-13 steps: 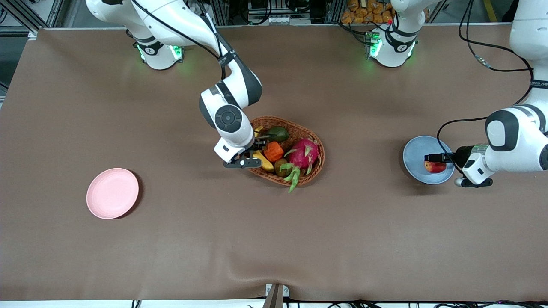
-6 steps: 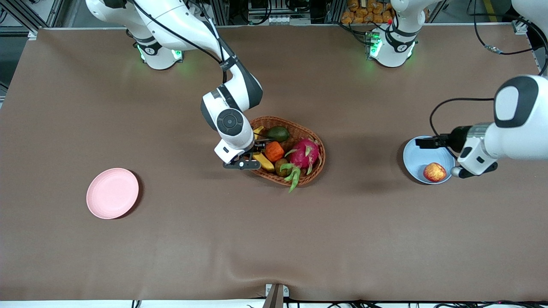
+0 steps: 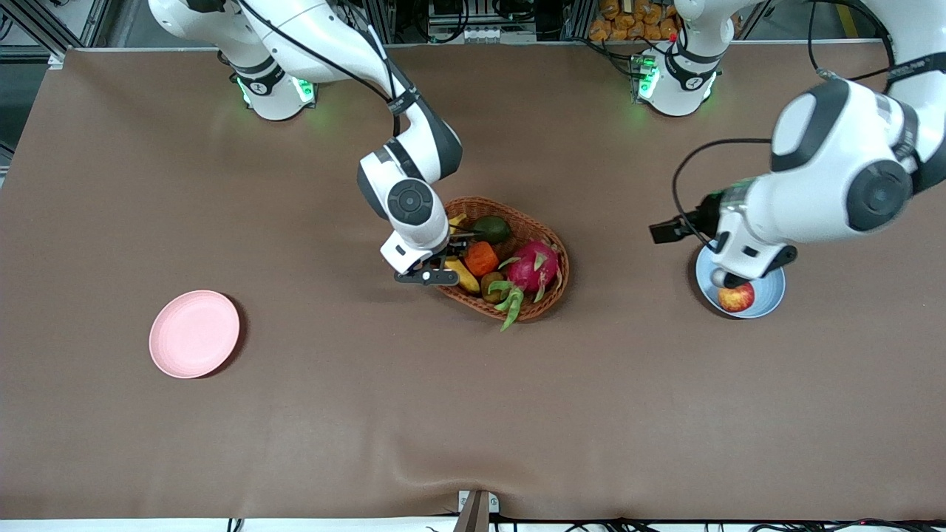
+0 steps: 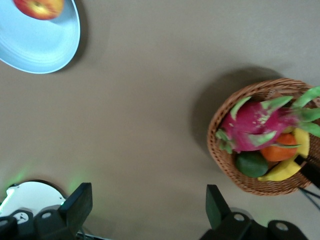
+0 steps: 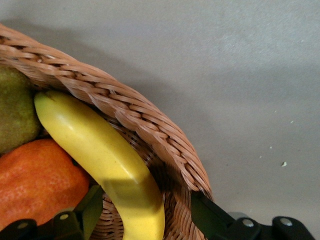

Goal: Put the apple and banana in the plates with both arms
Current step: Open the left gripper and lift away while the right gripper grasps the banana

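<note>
Lying between the right gripper (image 5: 142, 212) fingers, seemingly ungrasped: banana (image 5: 100, 150).

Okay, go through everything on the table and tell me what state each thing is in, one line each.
Small red and yellow apple: resting on the light blue plate, released.
Long yellow banana: in the woven wicker basket, between the right gripper's fingers.
Pale pink plate: empty.
Left gripper: open, holding nothing, above the table.
Right gripper: open around the banana.

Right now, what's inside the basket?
The basket holds a banana, an orange fruit, a pink dragon fruit, a green fruit and a small brown one. Anything underneath them is covered.
</note>
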